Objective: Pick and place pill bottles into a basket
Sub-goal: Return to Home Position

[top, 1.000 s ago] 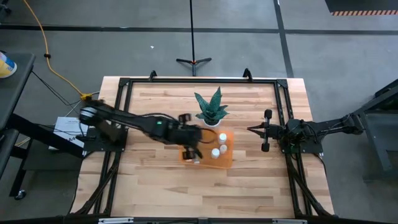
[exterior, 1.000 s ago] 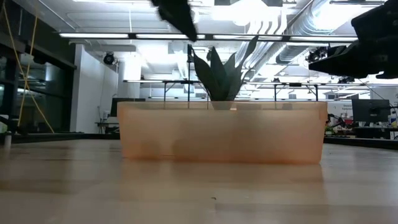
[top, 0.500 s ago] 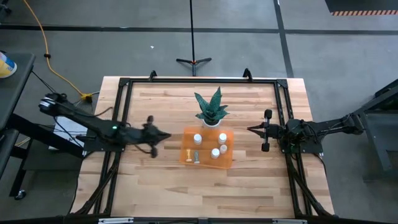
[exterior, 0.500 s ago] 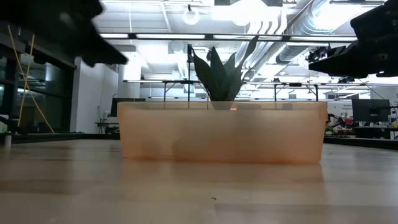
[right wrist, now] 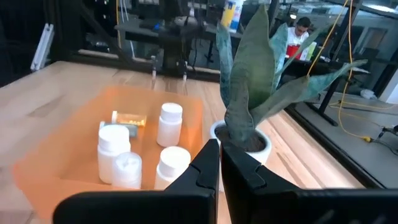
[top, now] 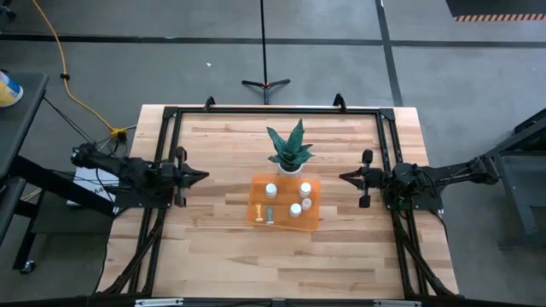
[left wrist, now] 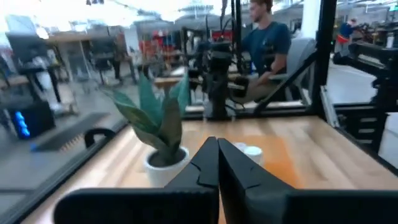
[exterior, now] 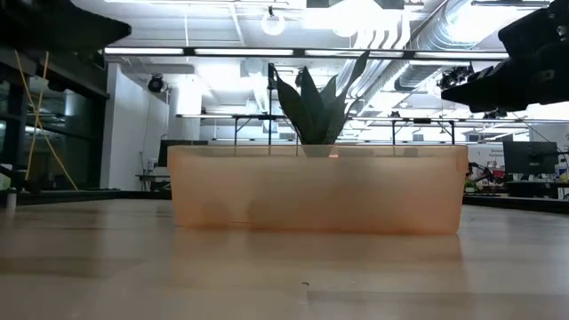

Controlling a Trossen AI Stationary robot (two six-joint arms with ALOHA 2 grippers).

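High view, contents: four white pill bottles [top: 295, 210] stand upright inside the orange basket [top: 286, 222] at the middle of the table [top: 222, 247]. A small amber item [top: 259, 209] lies in the same basket, toward the left arm's side. Potted green plant [top: 290, 145]: just beside the basket's far wall. Left gripper [top: 203, 176]: empty, fingers slightly apart, over the table's left part, well apart from the basket. Right gripper [top: 342, 177]: empty, fingers together, over the right part, pointing toward the basket.

pill bottles [top: 271, 189]: white | basket [top: 312, 221]: translucent orange | plant [top: 288, 145]: green | pot [top: 291, 169]: white
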